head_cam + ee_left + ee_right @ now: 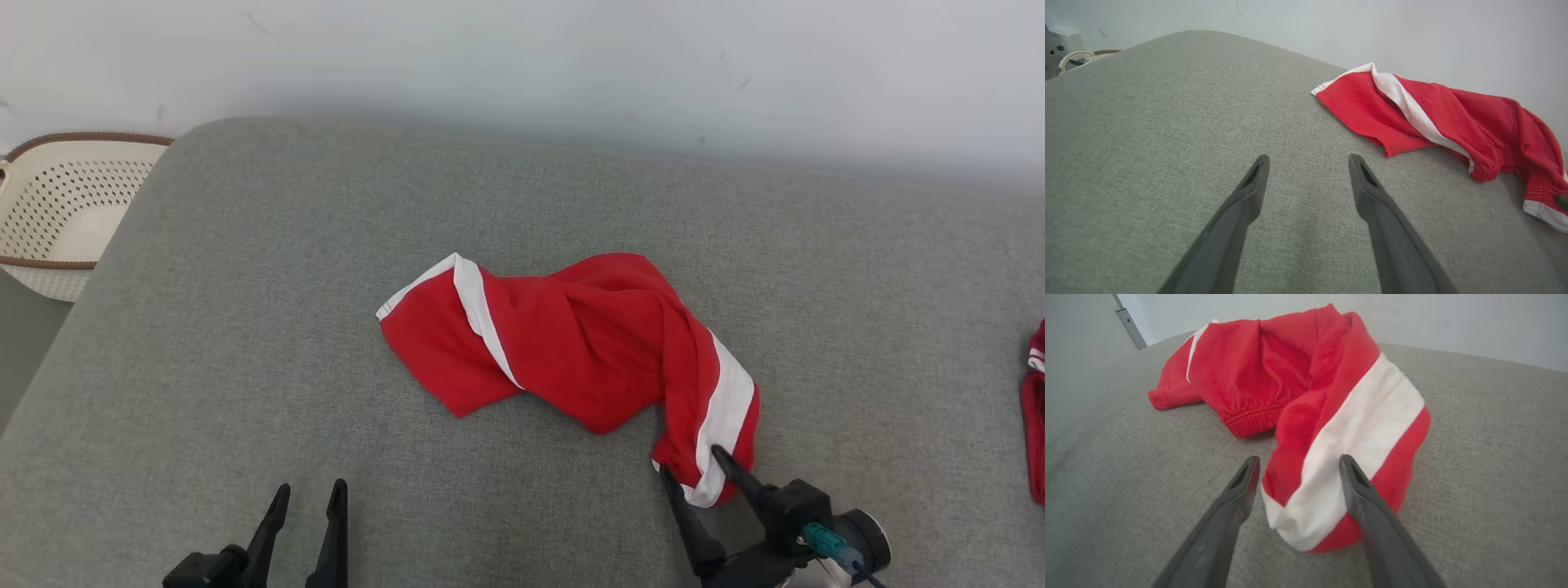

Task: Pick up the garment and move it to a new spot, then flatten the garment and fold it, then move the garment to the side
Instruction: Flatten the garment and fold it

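Observation:
The garment [588,343] is a pair of red shorts with white side stripes, lying crumpled in the middle of the grey cushion [245,327]. My right gripper [692,461] stands open at the garment's near right end, one finger on each side of the striped hem. In the right wrist view that hem [1331,490] lies between the open right gripper [1296,463]. My left gripper [309,492] is open near the front edge, well left of the garment, with nothing between its fingers. In the left wrist view the left gripper [1308,161] points over bare cushion, the garment [1437,114] off to the right.
A cream perforated basket [69,208] stands off the cushion's far left corner. Another red and white cloth [1035,408] lies at the right edge of the head view. A pale wall runs behind the cushion.

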`<state>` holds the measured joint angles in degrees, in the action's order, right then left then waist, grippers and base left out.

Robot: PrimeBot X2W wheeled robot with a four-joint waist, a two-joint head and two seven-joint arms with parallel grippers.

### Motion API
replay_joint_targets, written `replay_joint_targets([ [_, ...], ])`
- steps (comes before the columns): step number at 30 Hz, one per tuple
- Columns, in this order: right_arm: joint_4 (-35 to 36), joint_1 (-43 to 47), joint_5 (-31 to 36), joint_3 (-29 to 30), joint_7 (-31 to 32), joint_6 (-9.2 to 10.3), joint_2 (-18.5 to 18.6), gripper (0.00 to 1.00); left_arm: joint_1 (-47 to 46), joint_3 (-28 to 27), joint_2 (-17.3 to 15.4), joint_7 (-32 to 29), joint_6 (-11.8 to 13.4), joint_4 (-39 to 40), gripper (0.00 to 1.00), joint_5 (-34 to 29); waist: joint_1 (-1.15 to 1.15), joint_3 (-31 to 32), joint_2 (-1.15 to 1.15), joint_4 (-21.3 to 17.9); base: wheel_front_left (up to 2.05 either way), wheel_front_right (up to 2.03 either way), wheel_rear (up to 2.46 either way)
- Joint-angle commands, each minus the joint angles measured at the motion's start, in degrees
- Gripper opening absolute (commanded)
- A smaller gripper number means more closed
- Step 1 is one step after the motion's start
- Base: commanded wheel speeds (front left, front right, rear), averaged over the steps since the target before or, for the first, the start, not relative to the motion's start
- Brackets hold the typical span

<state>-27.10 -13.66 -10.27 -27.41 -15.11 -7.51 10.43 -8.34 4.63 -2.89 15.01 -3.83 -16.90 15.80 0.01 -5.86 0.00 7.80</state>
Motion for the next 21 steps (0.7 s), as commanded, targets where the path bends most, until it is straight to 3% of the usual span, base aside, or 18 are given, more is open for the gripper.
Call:
replay_joint_targets([
  [1,-0.9,-0.4,0.4,-0.3,0.0,0.05,0.0,1.0,-0.3,0.2,0.0,0.2,0.3,0.1,1.0,0.6,-0.01,-0.3,0.0,0.0,0.0,0.0,0.0],
  [3,-2.7,-1.3,0.7,-0.5,0.0,0.05,-0.2,1.0,-0.6,0.6,0.0,0.2,0.3,-0.1,1.0,1.0,-0.01,-0.6,0.0,0.2,0.0,0.0,0.0],
  [4,-3.3,-1.8,0.7,-0.1,0.0,0.05,-0.3,0.66,-0.8,0.7,0.0,0.2,0.3,-0.2,1.0,1.2,-0.01,-0.7,0.0,0.3,0.0,0.0,0.0],
  [5,-4.2,-2.3,0.6,0.5,0.0,0.05,-0.3,0.44,-1.0,0.9,0.0,0.2,0.4,-0.3,1.0,1.0,-0.01,-0.8,0.0,0.5,0.0,0.0,0.0],
  [6,-4.9,-2.6,0.6,0.9,0.0,0.05,-0.3,0.13,-1.1,1.1,0.0,0.2,0.2,-0.3,1.0,0.8,-0.01,-0.9,0.0,0.7,0.0,0.0,0.0],
  [7,-5.4,-3.2,0.6,1.3,0.0,0.05,-0.3,0.0,-1.0,1.2,0.0,0.2,0.2,-0.2,1.0,0.6,-0.01,-1.1,0.0,0.9,0.0,0.0,0.0],
  [13,-3.3,-6.5,-0.7,6.6,0.0,0.05,1.4,0.0,-0.2,0.7,0.0,0.2,0.0,0.9,1.0,-0.2,-0.01,-1.7,0.0,1.6,0.0,0.0,0.0],
  [21,-5.4,-14.9,0.1,12.4,0.0,0.05,8.1,0.0,-1.0,2.7,0.0,0.2,0.3,1.2,1.0,0.6,-0.01,-3.8,0.0,2.7,0.0,0.0,0.0],
])
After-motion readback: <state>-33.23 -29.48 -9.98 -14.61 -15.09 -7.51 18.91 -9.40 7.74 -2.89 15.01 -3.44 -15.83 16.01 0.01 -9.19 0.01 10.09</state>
